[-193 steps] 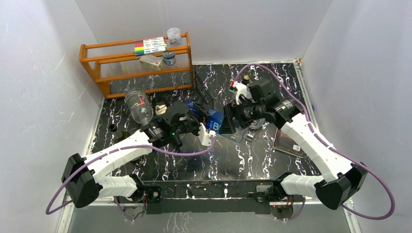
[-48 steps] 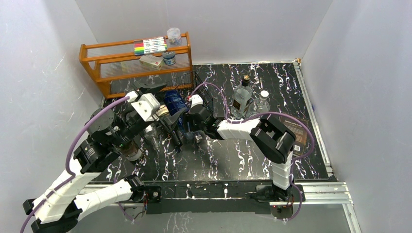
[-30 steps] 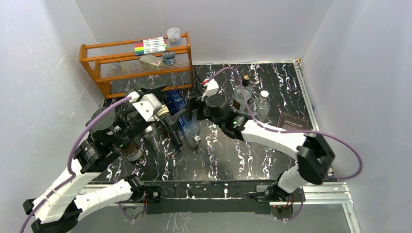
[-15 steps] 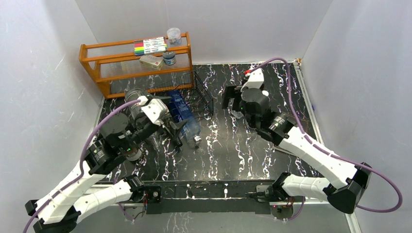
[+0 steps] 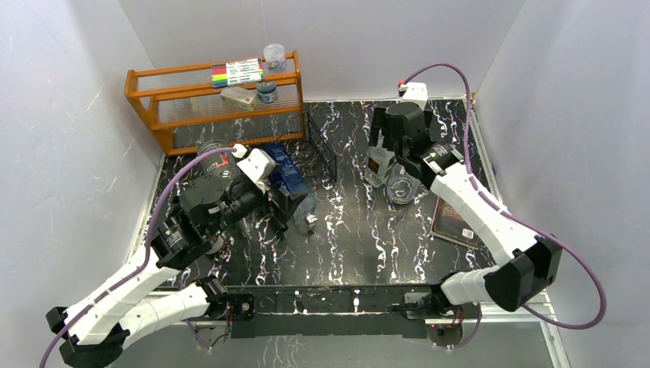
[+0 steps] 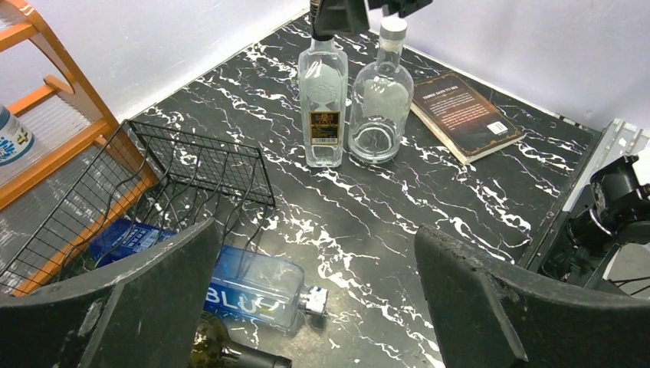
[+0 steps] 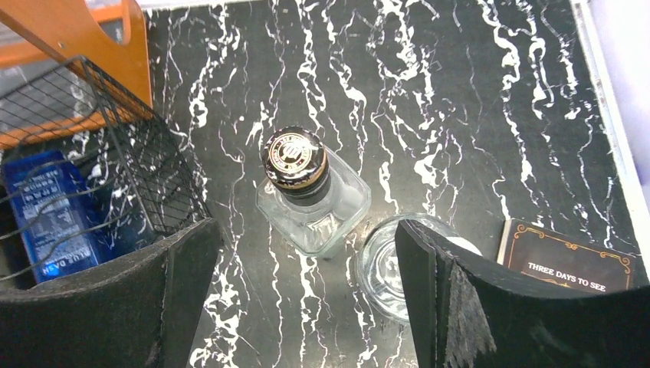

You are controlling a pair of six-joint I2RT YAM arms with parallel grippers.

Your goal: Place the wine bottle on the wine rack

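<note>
Glass square wine bottle (image 7: 313, 201) upright | likely heavy, rigid, slick, breakable | grip neck below gold cap (image 7: 294, 157) | right pincer (image 7: 306, 230) spread above it, left pincer (image 6: 314, 230) spread, empty | wine rack (image 7: 115, 115) at bottle's 9 o'clock

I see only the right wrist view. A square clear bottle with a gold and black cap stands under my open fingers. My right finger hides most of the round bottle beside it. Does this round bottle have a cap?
Observer: Yes. In the left wrist view the round clear bottle stands upright with a white cap, close beside the square clear bottle.
Operator: Thank you. My left finger covers the lower end of the blue bottle. Is that end inside the wine rack?
Observer: No. The blue bottle lies on its side, and its shoulder and small cap stick out past the wires of the wine rack, over the table.
</note>
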